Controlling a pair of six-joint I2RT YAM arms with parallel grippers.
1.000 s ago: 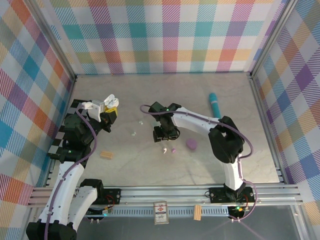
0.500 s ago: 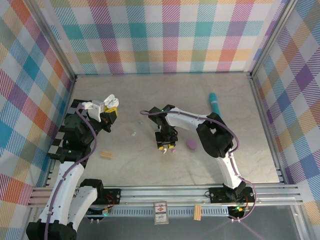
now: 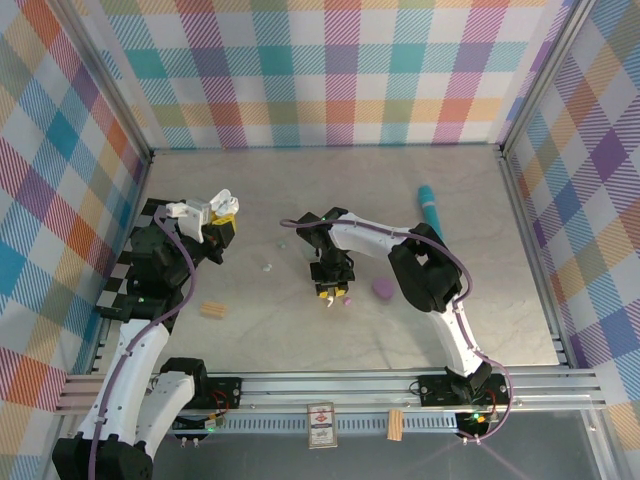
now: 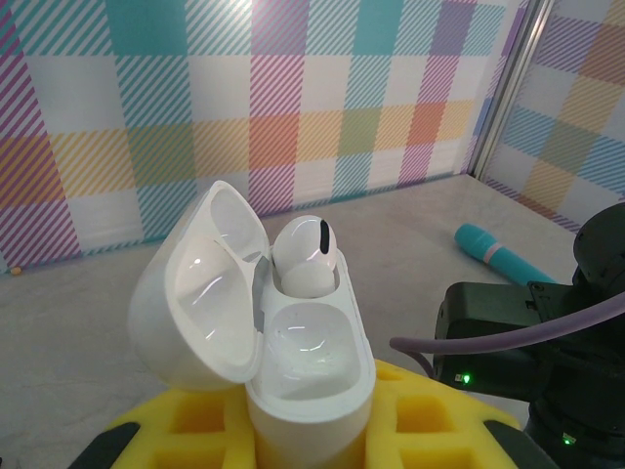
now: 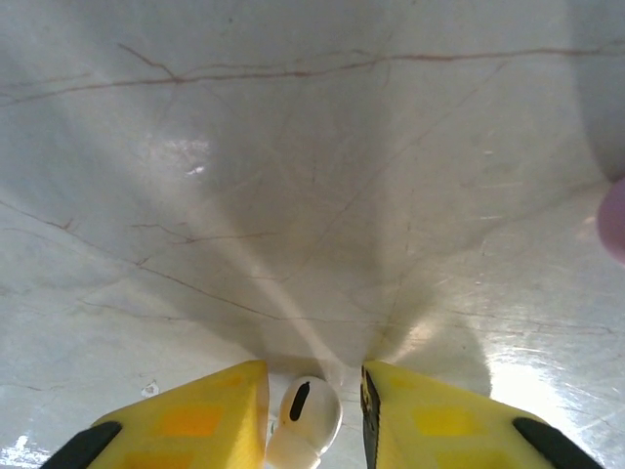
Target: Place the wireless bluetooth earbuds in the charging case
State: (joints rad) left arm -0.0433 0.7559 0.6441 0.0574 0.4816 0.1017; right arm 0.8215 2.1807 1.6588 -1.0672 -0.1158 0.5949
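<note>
**Taking Hold of the White Earbud**

Nearest us, the right gripper (image 5: 312, 391) points down, low over the table (image 3: 300, 340). Its yellow pads (image 5: 195, 420) stand close on either side of the white earbud (image 5: 305, 415), which appears to lie on the surface. A thin dark gap shows at one pad, so we cannot tell whether the grip is made. A pink earbud (image 3: 347, 300) lies just beside this gripper at 4 o'clock, with a purple case (image 3: 382, 289) near it at 3 o'clock.

We judge the white earbud to be very light, hard, glossy and rounded, so it is likely to squirt out from between flat pads. Hold it across the broad sides of the bulb with light pressure. Leave the stem free so it can enter the well.

Farther off, at 10 o'clock, the left gripper (image 4: 308, 420) is clamped on the charging case (image 4: 308, 362), whose lid (image 4: 200, 293) stands open. A seated earbud (image 4: 305, 256) fills the far well, and the near well looks empty.

Farthest, at 2 o'clock, lies a teal cylinder (image 3: 432, 210).
</note>
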